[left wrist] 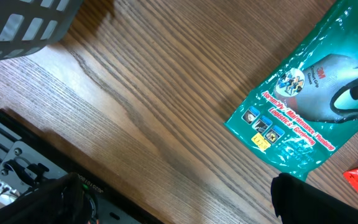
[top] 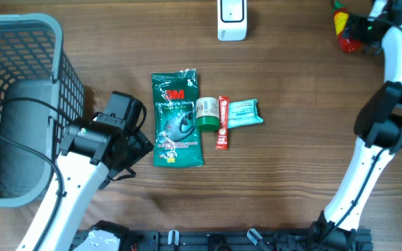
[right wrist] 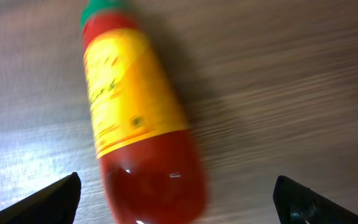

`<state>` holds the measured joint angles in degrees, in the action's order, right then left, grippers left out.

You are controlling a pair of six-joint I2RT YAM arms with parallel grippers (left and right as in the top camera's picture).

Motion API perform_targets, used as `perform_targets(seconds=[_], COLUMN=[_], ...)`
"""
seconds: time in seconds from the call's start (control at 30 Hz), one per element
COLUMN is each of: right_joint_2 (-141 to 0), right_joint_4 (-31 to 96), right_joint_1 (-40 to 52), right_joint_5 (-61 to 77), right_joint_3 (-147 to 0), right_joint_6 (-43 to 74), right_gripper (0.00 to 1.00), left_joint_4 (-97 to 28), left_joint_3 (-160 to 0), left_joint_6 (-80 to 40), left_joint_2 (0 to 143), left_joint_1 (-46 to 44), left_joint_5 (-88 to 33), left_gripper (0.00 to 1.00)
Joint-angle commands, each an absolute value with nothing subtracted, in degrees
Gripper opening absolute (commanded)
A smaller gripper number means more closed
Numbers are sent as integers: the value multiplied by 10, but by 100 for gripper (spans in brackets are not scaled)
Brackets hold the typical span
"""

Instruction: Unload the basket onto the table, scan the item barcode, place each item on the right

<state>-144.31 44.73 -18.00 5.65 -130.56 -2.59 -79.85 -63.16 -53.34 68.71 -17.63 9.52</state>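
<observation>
Lying flat at the table's [top: 292,174] far right corner, the bottle [right wrist: 138,118] sits directly under my right gripper [right wrist: 176,194]. Its long axis runs cap-away between my spread fingers, crosswise to their closing line, and it touches neither. My left gripper [top: 135,143], also spread and empty, hovers by the packet [top: 176,118], well apart from the bottle, so my right arm is nearer.

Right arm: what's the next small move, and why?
Probably lower the right gripper straight down and close on the sauce bottle. Its fingers are spread wide and hold nothing. The bottle lies flat on the table between them, and nothing is at the white scanner yet.
</observation>
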Motion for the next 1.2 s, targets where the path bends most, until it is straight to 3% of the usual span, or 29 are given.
perform_targets(seconds=[0.0, 0.4, 0.67, 0.87, 0.97, 1.17], right_joint_2=[-1449, -1506, -1511, -1513, -1509, -1461], right_joint_4=[432, 376, 401, 401, 413, 473], right_joint_1=[-164, -165, -164, -164, -164, -166], right_joint_5=[112, 73, 75, 71, 72, 83], right_joint_3=[-1306, -1306, -1305, -1305, -1305, -1305], right_joint_6=[-44, -31, -30, -18, 7, 15], right_gripper=[100, 99, 76, 48, 43, 44], left_joint_4=[-799, -799, -799, -799, -799, -799], left_joint_3=[-631, -631, -631, -631, -631, -631], left_joint_6=[-543, -543, -543, -543, -543, -543], left_joint_2=[687, 687, 687, 687, 687, 687], left_joint_1=[-179, -179, -179, -179, -179, -179], left_joint_5=[97, 97, 97, 96, 97, 97], left_gripper=[100, 100, 100, 100, 100, 100])
